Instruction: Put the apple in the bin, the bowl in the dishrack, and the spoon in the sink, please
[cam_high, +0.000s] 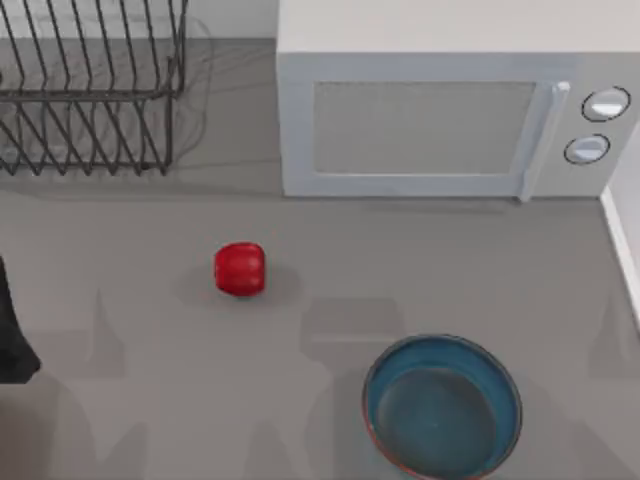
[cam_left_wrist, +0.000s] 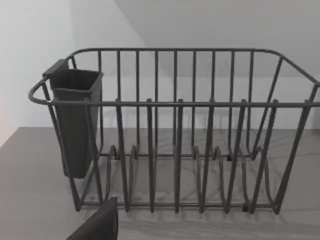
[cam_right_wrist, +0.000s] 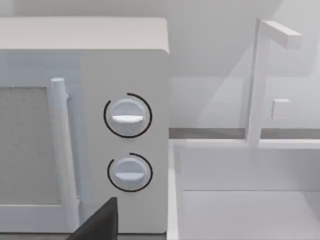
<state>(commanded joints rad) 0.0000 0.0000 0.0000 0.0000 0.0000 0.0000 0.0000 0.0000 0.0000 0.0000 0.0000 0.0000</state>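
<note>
Apple (cam_high: 240, 269) untouched, left arm (cam_high: 12, 330) at table's left edge

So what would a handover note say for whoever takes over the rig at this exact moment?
Left arm sits at the table's left edge; its wrist camera faces the dishrack. Right arm's wrist camera faces the microwave and the sink beside it.
Apple lies on the counter, left of centre. Bowl sits upright and empty at the near edge, right of centre. Dishrack holds no dishes.
Done: nothing.
Left: apple to bin, bowl to dishrack, spoon to sink.
</note>
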